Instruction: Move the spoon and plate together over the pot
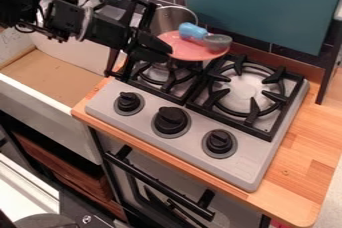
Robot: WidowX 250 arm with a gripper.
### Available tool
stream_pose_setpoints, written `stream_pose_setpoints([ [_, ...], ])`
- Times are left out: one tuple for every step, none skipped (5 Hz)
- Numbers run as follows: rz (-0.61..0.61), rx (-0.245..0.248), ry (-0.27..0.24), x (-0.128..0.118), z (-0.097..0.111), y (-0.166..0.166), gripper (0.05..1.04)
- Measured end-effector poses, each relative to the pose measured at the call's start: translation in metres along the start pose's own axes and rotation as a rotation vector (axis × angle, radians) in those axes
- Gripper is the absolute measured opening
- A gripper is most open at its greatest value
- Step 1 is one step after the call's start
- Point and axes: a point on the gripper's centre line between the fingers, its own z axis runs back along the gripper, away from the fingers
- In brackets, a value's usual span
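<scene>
Black gripper point(164, 51) holds a pink plate point(188, 53), blue and gray spoon point(194, 31) on it, shiny pot point(165, 20) behind, stove point(256, 172) below.

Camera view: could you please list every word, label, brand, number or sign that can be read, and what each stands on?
No text is legible.
Stove: faint marks near the right knob, too small to read.
Plate, spoon: no readable text.

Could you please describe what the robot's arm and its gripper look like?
The arm is black, with blocky joint housings, thin dark cables in loops, and pale greyish bands around it. The gripper is also black, angular, with a narrow crosswise frame.
</scene>
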Motion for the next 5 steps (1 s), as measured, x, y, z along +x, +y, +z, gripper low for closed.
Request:
stream_pose_setpoints([
  [-0.004,-0.006,-0.006,0.012,0.005,-0.007,0.054],
  [-0.006,-0.007,-0.016,0.026,0.006,-0.005,0.054],
  [-0.015,-0.015,-0.032,0.041,0.005,-0.005,0.054],
  [-0.020,-0.021,-0.032,0.054,0.007,-0.008,0.054],
  [-0.027,-0.030,-0.051,0.068,0.010,-0.010,0.054],
])
